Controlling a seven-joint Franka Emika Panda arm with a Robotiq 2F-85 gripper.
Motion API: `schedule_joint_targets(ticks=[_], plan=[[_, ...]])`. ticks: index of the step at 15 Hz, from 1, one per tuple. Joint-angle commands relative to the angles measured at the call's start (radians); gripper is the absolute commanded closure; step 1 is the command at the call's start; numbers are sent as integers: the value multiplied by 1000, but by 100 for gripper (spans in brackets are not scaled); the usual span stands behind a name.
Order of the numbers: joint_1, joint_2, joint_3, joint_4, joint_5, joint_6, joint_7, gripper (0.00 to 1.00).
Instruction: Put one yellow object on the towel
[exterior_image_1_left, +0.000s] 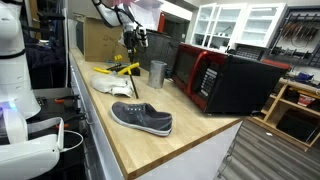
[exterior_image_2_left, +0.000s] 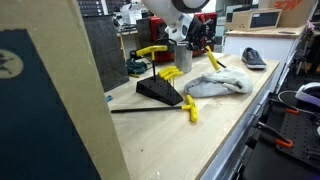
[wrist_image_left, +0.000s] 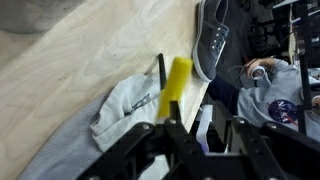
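The wooden tabletop (exterior_image_1_left: 190, 135) is long and narrow. Its near edge runs close past the grey shoe (exterior_image_1_left: 142, 118), and bare wood lies between the shoe and the towel (wrist_image_left: 125, 100). In the wrist view the tool (wrist_image_left: 200, 130) hangs over the towel's right edge. A yellow stick (wrist_image_left: 175, 85) rises from among its fingers across the cloth. I cannot tell whether the jaws clamp the stick. Far of the towel stand a metal cup (exterior_image_1_left: 157, 72) and a cardboard box (exterior_image_1_left: 100, 40), and a red-fronted microwave (exterior_image_1_left: 225, 82) fills the right side. In an exterior view a black wedge (exterior_image_2_left: 160, 92) and loose yellow pieces (exterior_image_2_left: 170, 74) sit left of the towel. Shelves and cabinets crowd the room behind.
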Motion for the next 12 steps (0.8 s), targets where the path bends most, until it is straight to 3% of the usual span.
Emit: schedule_joint_targets(ticks=[1,5,12], plan=[[-5,-49,-3,-12,33,16,-13,28],[-19,-59,-15,38,142,26,11,1],[-44,-86,-54,167,331,65,123,0]])
